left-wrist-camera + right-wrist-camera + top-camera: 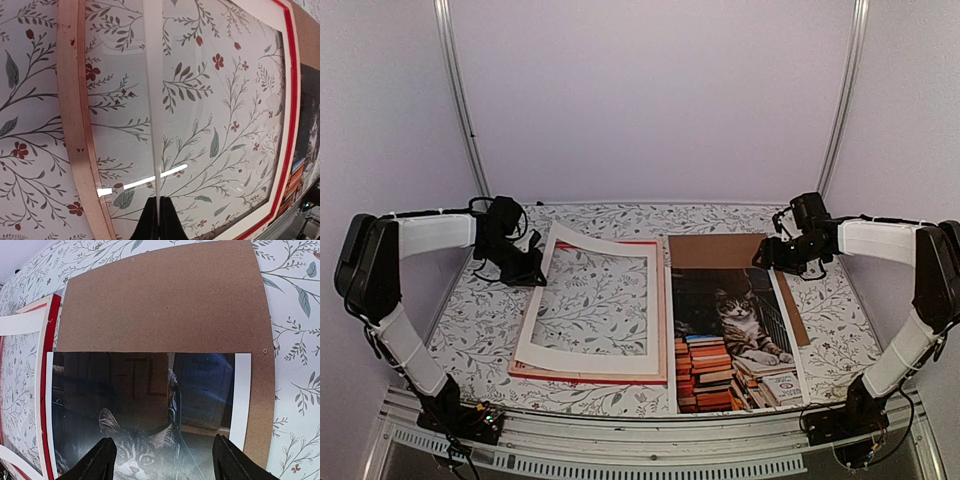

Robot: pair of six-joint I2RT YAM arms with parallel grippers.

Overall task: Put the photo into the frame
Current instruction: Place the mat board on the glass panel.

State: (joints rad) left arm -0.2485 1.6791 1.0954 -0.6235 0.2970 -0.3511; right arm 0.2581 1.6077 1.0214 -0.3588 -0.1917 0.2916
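Gaping right tool above the photo

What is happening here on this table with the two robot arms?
The left hand is pinching the left edge of the white mat, which sits tilted over the red frame. The right hand hangs open above the cat photo, which lies on a brown board beside the frame. The photo is not in the frame yet.
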